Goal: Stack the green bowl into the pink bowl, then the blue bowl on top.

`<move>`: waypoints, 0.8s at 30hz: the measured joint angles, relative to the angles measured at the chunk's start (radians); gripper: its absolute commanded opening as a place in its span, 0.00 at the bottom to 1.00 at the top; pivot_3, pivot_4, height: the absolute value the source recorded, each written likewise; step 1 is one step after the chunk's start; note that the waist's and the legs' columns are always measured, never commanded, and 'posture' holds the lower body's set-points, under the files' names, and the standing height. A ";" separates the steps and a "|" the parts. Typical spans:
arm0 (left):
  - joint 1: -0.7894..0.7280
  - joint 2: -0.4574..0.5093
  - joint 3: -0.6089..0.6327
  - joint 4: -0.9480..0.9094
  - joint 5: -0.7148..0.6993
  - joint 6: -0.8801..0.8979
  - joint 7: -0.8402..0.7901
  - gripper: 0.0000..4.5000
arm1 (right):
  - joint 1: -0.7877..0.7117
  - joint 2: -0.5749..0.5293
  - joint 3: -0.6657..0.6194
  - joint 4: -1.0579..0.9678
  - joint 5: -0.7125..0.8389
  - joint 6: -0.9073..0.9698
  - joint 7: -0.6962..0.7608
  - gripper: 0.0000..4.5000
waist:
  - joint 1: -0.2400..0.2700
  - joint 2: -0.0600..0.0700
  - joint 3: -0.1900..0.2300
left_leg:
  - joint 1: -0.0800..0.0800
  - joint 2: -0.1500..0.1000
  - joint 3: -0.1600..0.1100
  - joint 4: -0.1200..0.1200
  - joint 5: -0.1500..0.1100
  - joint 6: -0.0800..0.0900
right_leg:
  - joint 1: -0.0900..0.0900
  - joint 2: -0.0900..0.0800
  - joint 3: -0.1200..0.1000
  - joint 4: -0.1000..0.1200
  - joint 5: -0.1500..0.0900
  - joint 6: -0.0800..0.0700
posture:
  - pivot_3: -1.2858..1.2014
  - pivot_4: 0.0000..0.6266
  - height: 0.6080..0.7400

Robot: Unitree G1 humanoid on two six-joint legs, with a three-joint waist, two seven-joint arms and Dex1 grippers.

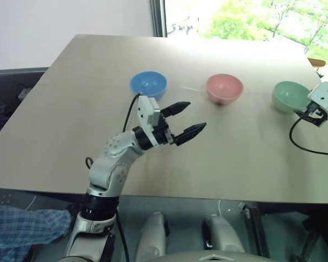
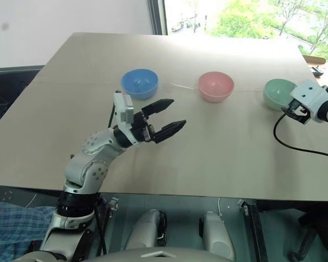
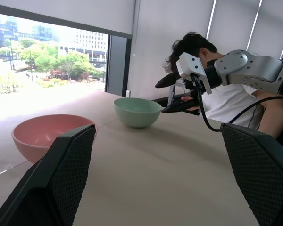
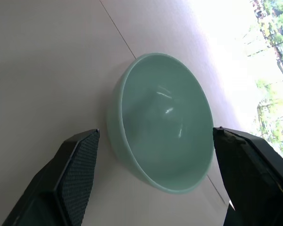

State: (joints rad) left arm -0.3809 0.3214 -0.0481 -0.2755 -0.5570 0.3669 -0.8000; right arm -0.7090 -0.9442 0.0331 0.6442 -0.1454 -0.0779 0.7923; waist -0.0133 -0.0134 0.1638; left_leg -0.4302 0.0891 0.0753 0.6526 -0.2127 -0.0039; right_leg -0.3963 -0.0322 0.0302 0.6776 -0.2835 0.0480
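Green bowl (image 4: 162, 123) sits on the table (image 1: 235, 158) between my right claw's (image 4: 153, 181) spread, empty fingers, untouched; my left claw (image 1: 185, 121) hangs open, empty, near the blue bowl (image 1: 148, 84).

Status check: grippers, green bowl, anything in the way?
Both grippers open, empty. Right gripper lined up on green bowl, not touching. Pink bowl empty. Path clear.

**An office-like test room**

A plain bench (image 1: 98, 98) stands by a big window (image 3: 47, 56) with roller blinds (image 3: 179, 37) — trees and city blocks outside. A person (image 3: 226, 99) sits at the bench's end — nothing homely about.
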 measured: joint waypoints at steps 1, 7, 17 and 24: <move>0.000 0.001 0.000 0.000 0.000 0.000 0.000 1.00 | -0.011 0.012 0.006 0.009 -0.003 -0.012 0.006 0.90 | 0.000 0.000 0.000 | 0.000 0.000 0.000 0.000 0.000 0.000 | 0.000 0.000 0.000 0.000 0.000 0.000 | 0.52 0.24 1.00; 0.015 0.000 0.009 -0.004 0.003 -0.002 0.022 1.00 | -0.098 0.089 0.070 0.042 -0.019 -0.058 0.033 0.90 | -0.001 0.000 0.000 | 0.000 0.000 0.000 0.000 0.000 0.000 | 0.000 0.000 0.000 0.001 0.000 0.000 | 0.52 0.24 1.00; 0.037 0.001 0.041 -0.010 0.009 -0.019 0.069 1.00 | -0.275 0.269 0.182 0.134 -0.100 -0.119 0.029 0.90 | 0.000 0.001 0.000 | -0.001 0.000 0.000 0.000 0.000 0.000 | 0.000 -0.001 -0.001 0.000 0.000 0.000 | 0.52 0.24 1.00; 0.076 0.005 0.053 -0.029 0.027 -0.031 0.123 1.00 | -0.378 0.398 0.244 0.260 -0.151 -0.192 0.005 0.90 | 0.000 0.001 0.001 | -0.001 0.000 0.000 -0.001 0.000 -0.001 | -0.001 -0.001 -0.001 0.001 0.000 0.000 | 0.52 0.24 1.00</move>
State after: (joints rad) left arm -0.3050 0.3264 0.0046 -0.3044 -0.5301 0.3361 -0.6773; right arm -1.0871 -0.5458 0.2772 0.9042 -0.2961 -0.2698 0.7977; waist -0.0131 -0.0124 0.1644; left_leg -0.4316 0.0894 0.0756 0.6520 -0.2124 -0.0046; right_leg -0.3978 -0.0328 0.0294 0.6781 -0.2834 0.0477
